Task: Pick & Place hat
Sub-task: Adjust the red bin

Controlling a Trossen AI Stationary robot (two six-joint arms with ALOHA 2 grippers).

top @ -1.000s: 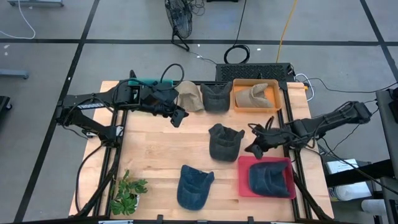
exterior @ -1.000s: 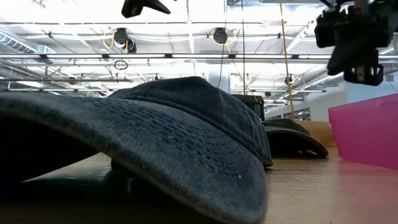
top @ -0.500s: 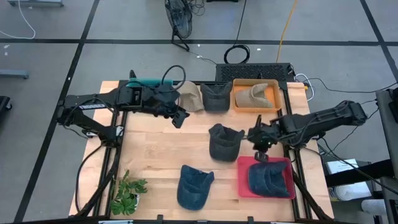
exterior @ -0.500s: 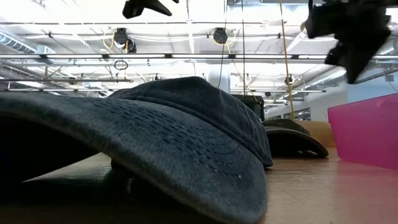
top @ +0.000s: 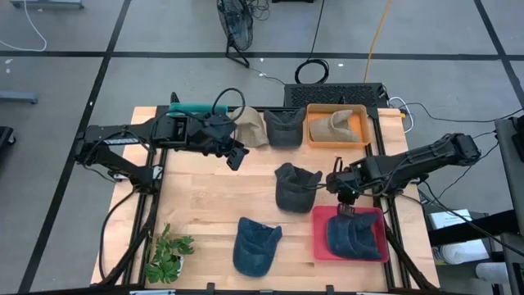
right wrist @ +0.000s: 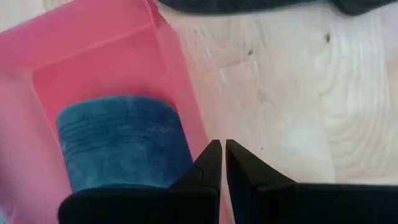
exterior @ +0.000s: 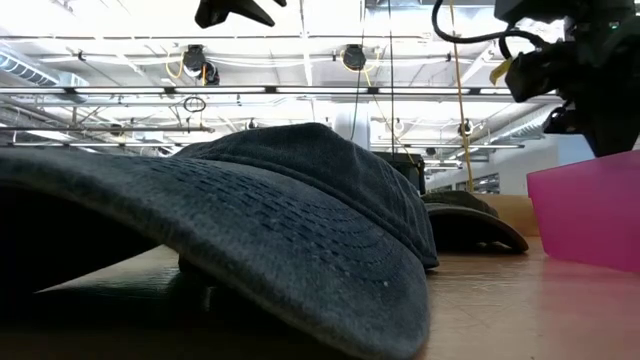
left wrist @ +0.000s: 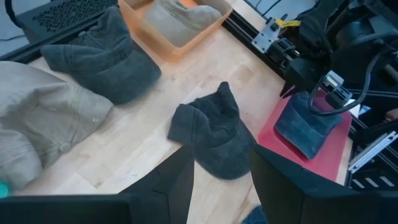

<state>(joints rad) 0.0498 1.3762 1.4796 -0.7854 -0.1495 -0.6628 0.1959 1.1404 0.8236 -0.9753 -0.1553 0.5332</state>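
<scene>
Hat (top: 354,235) of blue denim lies inside the red bin (top: 320,242), directly below and just toward the table's front edge from the right end effector (top: 345,197), which hovers over the bin's rear rim. That end effector has its two fingers pressed together and grips nothing; in the right wrist view the fingers (right wrist: 211,163) meet over the bin's wall, with the blue hat's crown (right wrist: 121,142) beside them inside the bin.

Just to the left of the right end effector, a dark grey hat (top: 295,185) rests on the bare wood of the table (top: 205,201). Farther toward the front edge and to its left sits another blue denim hat (top: 255,244), which fills the foreground of the low view (exterior: 260,220).

Left end effector (top: 237,156) hangs above the table's rear left area with its fingers spread and nothing between them; the left wrist view shows the two dark fingers (left wrist: 168,186) apart, framing the dark grey hat (left wrist: 214,130) ahead. Just behind this end effector lie a beige hat (top: 250,124) and a second dark grey hat (top: 284,127), side by side. Beyond those, to its right, an orange bin (top: 314,138) holds a tan hat (top: 337,124). A small green plant (top: 168,252) stands at the front left corner, well apart from both end effectors.
</scene>
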